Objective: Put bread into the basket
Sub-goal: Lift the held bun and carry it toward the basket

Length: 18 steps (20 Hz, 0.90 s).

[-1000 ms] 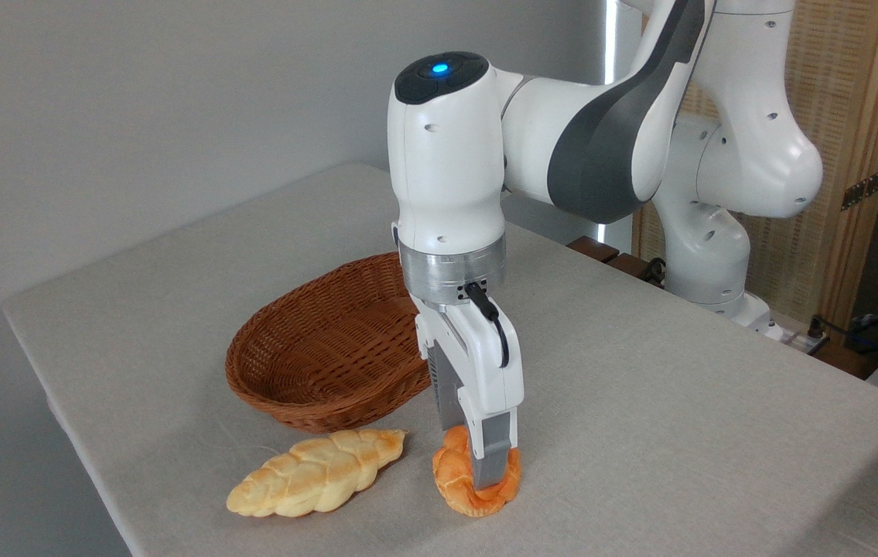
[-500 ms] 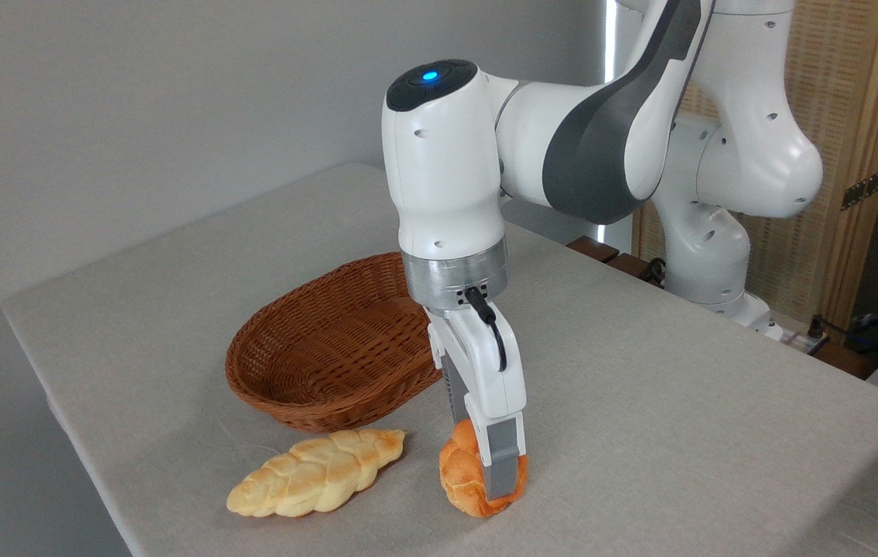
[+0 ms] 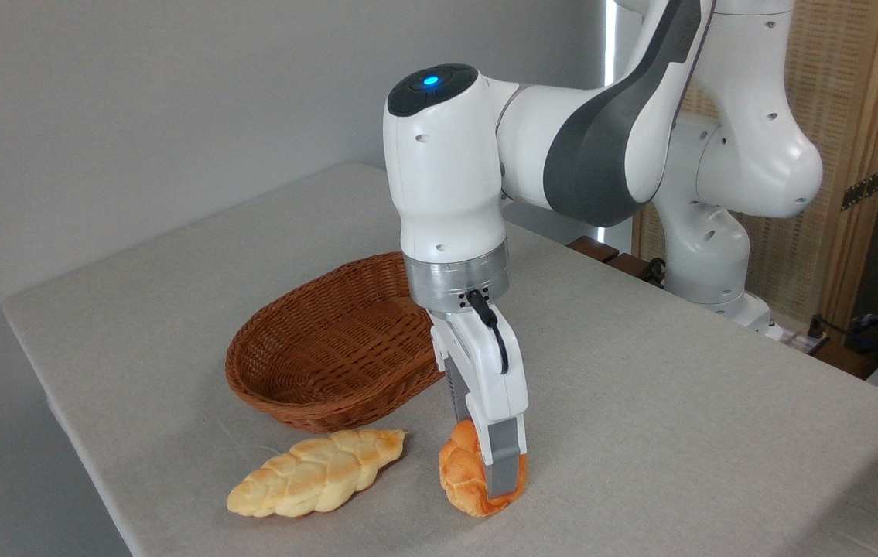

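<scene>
While the claw [image 3: 494, 472] points straight down at the tabletop [image 3: 640, 402], its grey fingers [image 3: 506, 458] are open around the bread [image 3: 463, 483], a small orange-brown braided bun turned on edge. The bun's underside looks to be at or just off the cloth; which of the two cannot be told. It sits just in front of and to the right of the basket [image 3: 315, 363], outside the rim. A paler, longer braided loaf [image 3: 316, 472] lies flat directly in front of the basket, just left of the bun and apart from it.
</scene>
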Motion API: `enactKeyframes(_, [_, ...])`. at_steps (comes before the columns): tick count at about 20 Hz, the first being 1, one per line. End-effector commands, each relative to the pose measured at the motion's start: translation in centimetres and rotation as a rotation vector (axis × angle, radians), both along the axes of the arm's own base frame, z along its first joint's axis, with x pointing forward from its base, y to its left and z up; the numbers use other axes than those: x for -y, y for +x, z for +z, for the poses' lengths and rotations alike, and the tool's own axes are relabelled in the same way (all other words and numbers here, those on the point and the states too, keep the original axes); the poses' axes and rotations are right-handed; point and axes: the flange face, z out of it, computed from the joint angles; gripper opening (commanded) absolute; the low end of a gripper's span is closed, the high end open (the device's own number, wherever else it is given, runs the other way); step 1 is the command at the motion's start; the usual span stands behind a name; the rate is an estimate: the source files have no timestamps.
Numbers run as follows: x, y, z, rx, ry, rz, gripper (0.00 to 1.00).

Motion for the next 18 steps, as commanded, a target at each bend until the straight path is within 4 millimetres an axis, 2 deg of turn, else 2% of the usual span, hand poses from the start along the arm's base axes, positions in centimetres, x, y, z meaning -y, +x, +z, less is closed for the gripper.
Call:
enactKeyframes(1, [0.1, -0.5, -0.2, -0.013, 0.003, -0.017, 0.30])
enactKeyframes(6, [0.1, -0.5, -0.2, -0.013, 0.002, -0.016, 0.30])
enactKeyframes(10, [0.3, -0.4, 0.8, 0.009, -0.024, 0.015, 0.28])
enactKeyframes(12, [0.6, -0.1, 2.6, 0.022, -0.092, 0.069, 0.28])
enactKeyframes(14, [0.7, 0.3, 5.3, -0.017, -0.153, 0.122, 0.28])
enactKeyframes(17, [0.6, 0.7, 9.4, -0.039, -0.166, 0.217, 0.28])
enactKeyframes(18, [0.8, 0.8, 10.1, -0.036, -0.165, 0.227, 0.28])
